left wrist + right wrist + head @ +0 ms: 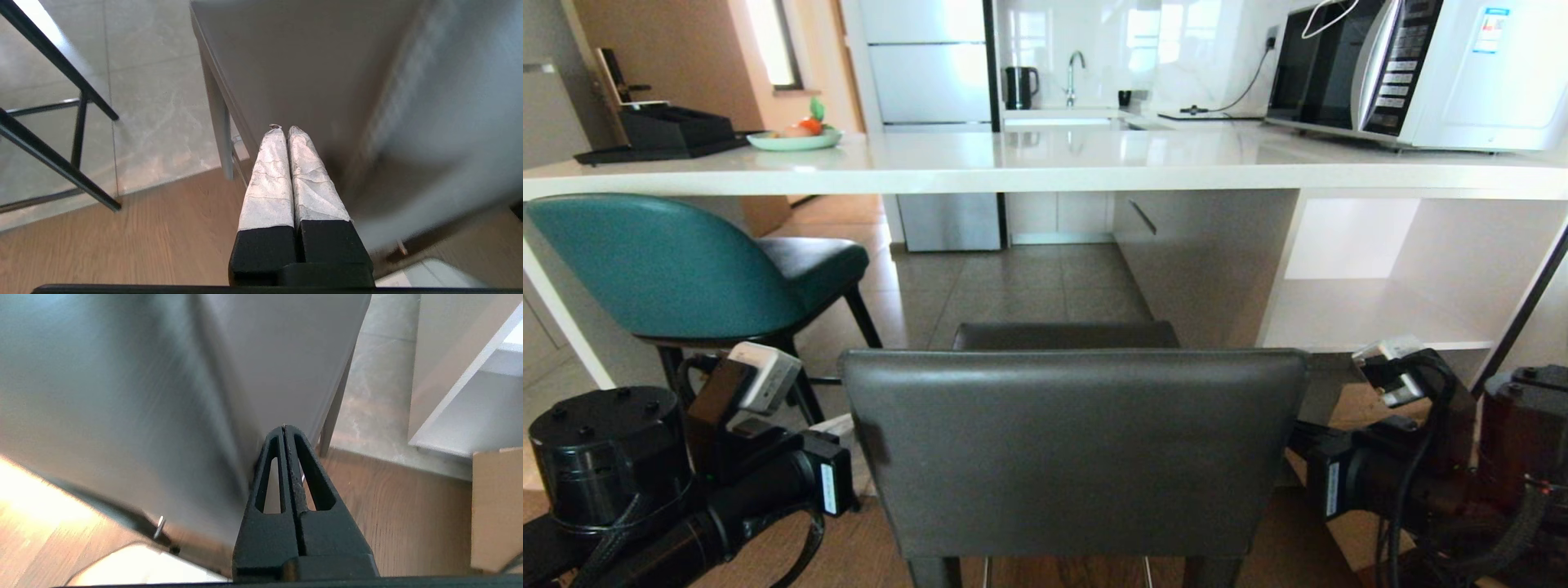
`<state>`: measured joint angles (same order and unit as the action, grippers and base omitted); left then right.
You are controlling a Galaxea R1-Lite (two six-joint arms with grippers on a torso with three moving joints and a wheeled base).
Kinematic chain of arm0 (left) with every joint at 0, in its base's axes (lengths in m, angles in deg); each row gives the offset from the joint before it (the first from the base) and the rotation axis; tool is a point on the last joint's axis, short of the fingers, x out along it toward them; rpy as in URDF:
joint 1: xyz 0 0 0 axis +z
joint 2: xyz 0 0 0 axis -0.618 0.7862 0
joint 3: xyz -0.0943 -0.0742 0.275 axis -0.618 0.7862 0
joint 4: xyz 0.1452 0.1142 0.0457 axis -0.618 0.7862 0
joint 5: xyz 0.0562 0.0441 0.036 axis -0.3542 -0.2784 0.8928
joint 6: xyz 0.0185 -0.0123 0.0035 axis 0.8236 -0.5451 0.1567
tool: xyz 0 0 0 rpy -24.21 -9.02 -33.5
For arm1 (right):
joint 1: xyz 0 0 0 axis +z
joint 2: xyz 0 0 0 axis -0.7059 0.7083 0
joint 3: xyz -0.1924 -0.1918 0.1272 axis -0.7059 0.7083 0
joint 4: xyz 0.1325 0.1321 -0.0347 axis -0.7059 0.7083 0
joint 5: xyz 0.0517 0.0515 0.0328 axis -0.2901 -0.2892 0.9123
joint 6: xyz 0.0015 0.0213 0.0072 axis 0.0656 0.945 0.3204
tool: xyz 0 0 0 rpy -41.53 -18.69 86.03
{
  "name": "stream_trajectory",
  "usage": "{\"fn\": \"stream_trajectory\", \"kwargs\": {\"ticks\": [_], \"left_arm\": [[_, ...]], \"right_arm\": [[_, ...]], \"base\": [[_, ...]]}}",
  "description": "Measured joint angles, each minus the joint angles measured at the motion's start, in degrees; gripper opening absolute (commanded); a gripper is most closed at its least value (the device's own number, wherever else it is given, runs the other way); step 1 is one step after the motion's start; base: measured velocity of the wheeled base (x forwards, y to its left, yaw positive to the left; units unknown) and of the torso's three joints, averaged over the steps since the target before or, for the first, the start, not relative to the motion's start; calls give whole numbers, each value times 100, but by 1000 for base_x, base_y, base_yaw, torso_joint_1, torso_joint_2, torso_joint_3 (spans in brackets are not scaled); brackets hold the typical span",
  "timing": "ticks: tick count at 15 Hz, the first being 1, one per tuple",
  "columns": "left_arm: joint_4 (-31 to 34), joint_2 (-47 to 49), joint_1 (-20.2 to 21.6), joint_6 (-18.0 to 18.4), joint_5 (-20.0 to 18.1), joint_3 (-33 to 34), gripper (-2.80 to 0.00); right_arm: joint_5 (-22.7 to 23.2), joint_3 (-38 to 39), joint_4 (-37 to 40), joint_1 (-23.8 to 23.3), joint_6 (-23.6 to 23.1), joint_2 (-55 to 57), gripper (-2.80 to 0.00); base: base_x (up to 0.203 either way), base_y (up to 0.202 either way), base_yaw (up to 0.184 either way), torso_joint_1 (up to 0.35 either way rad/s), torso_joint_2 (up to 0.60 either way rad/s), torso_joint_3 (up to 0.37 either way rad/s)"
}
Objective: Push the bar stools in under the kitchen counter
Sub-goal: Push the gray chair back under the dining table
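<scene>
You have both grippers, left (284,130) and right (284,428), clenched empty against the grey stool's (1070,449) back, ready to push it under the counter (1045,167).

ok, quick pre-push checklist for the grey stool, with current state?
1. Left gripper shut, tips at the grey stool by its left side: ok.
2. Right gripper shut, tips at the stool's right side: ok.
3. Firm contact on both sides: cannot tell.
4. Floor ahead under the kitchen counter open: ok.
5. Gap to the teal stool on the left: ok.
6. Grey stool in under the counter: not ok, its back stands short of the edge.
</scene>
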<state>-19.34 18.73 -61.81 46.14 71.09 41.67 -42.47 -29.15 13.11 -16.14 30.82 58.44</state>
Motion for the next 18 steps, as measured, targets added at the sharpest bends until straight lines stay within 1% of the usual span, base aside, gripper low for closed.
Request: {"fn": "stream_trajectory", "kwargs": {"ticks": [2,4,6,7,14,18], "left_arm": [[-251,279,22,12,2,-135,-280],[-695,636,33,33,9,-215,-280],[-1247,949,46,41,22,-236,-280],[-1380,1045,58,34,22,-245,-280],[-1398,1259,38,28,15,-335,-280],[-1359,1439,47,35,28,-600,-280]], "right_arm": [[-147,-115,-326,20,-6,403,-280],[-378,-284,-436,26,-10,800,-280],[-431,-448,-561,33,-17,1119,-280],[-441,-537,-636,33,-18,1240,-280],[-449,-803,-655,31,-15,1555,-280],[-450,-993,-633,25,-12,1661,-280]], "base": [[0,0,0,0,0,0],[0,0,0,0,0,0],[0,0,0,0,0,0],[0,0,0,0,0,0],[0,0,0,0,0,0],[0,0,0,0,0,0]]}}
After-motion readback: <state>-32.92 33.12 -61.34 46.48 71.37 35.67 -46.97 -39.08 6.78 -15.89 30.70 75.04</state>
